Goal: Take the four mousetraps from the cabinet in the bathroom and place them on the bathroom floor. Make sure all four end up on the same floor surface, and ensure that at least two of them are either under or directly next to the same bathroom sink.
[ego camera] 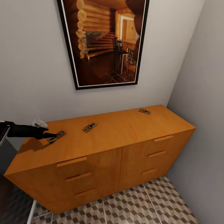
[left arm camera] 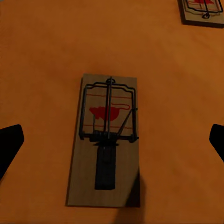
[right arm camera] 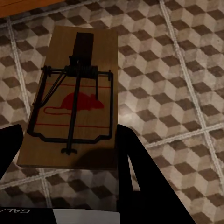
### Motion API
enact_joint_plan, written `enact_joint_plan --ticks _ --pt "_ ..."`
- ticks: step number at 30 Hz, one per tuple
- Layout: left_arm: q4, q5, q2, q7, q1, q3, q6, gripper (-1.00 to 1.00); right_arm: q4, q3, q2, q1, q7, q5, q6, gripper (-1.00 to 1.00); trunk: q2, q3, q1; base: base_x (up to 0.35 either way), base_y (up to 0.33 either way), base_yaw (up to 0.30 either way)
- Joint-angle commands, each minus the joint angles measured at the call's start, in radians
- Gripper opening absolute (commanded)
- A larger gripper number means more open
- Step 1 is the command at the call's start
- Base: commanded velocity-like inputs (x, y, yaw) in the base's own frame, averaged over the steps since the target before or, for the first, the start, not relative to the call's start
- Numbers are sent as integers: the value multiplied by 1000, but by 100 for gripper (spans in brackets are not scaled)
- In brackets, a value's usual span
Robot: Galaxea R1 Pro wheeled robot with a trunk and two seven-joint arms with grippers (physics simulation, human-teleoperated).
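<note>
Orange-brown cabinet [ego camera: 124, 130] top with three mousetraps [ego camera: 90, 127], well apart.

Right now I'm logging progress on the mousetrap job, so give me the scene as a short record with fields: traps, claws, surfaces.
traps on cabinet top: three; left trap, middle trap, far-right trap
cabinet: drawers shut
fourth trap: between the right claw fingers, above the bathroom floor; whether it rests on the tiles cannot be told
left claw: open, fingers either side of the left trap, not touching it
right claw grip: unclear
wall: framed picture above cabinet
</note>
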Motion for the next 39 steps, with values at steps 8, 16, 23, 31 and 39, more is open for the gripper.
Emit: enact_joint_plan --ticks 8,16,23,31,39 --pt "1 -6 0 -6 -1 -1 7 100 1 7 0 -1 3 -9 -4 -100 -1 -6 0 0 0 0" --pt "1 -10 -1 -6 -1 -1 6 100 1 7 0 -1 3 -9 -4 -100 -1 -13 0 0 0 0" --pt "-1 -43 -3 -6 -1 -2 6 100 1 7 0 -1 3 -9 -4 -100 -1 -19 0 0 0 0" --pt "0 -72 -6 -5 -1 -2 6 100 1 7 0 -1 3 -9 -4 -100 -1 -26 0 0 0 0" --pt "1 -80 -16 -5 0 -2 6 100 1 7 0 -1 3 -9 -4 -100 -1 -33 0 0 0 0"
